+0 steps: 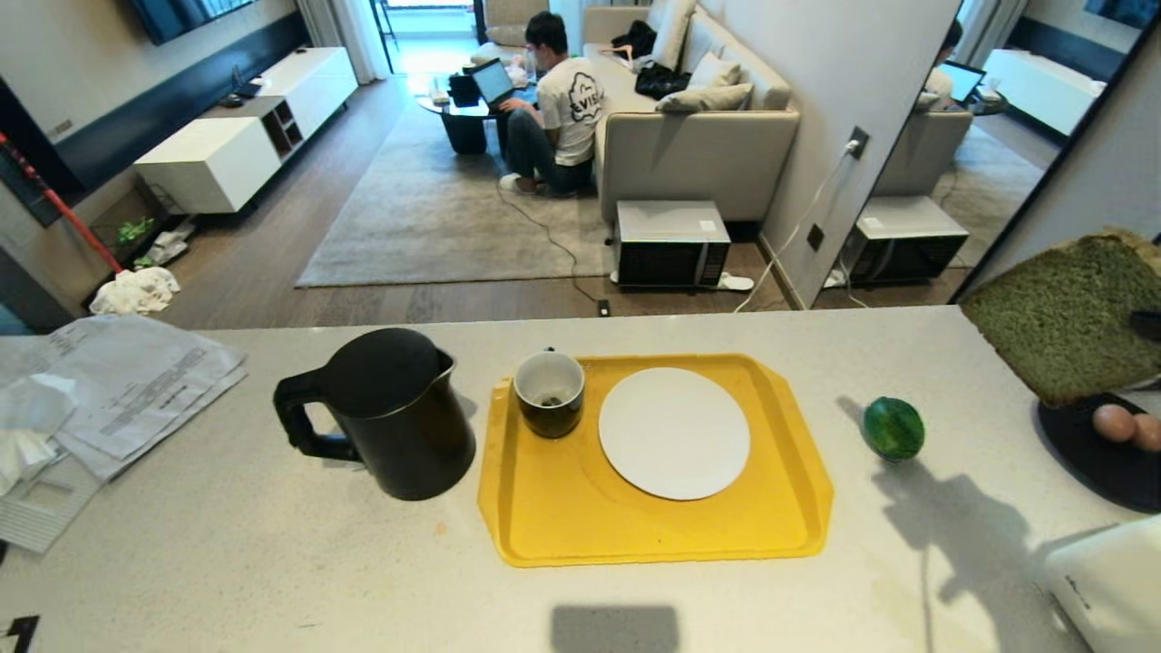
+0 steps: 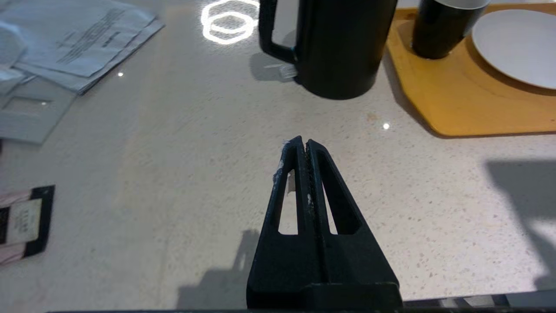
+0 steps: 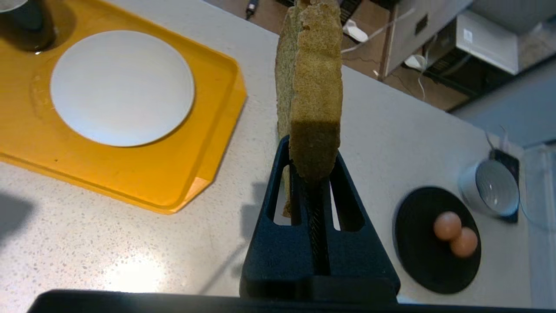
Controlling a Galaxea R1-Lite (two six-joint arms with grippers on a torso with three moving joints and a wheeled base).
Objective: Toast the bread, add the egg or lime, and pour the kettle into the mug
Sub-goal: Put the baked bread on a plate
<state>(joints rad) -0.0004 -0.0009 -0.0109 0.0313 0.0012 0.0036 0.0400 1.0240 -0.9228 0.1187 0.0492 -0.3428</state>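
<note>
Green bread [image 3: 312, 87] held upright, lifted above the counter [image 3: 108, 243].

on the pale speckled counter [image 1: 272, 562] in front of you sits a yellow tray [image 1: 562, 517] with a round white plate [image 1: 673, 433] on it. at the counter's left edge lie loose printed papers [image 1: 136, 385]. at the right edge you can see part of a round black dish [image 1: 1102, 467], and just beyond it, in the right wrist view, a small metal bowl [image 3: 495, 187]. a white appliance corner [image 1: 1111, 580] shows at the near right. past the counter, a person [image 1: 558, 113] sits on the rug [image 1: 435, 213] with a laptop [image 1: 494, 82], beside a beige sofa [image 1: 698, 145]. a microwave [image 1: 671, 243] stands on the floor.
</note>
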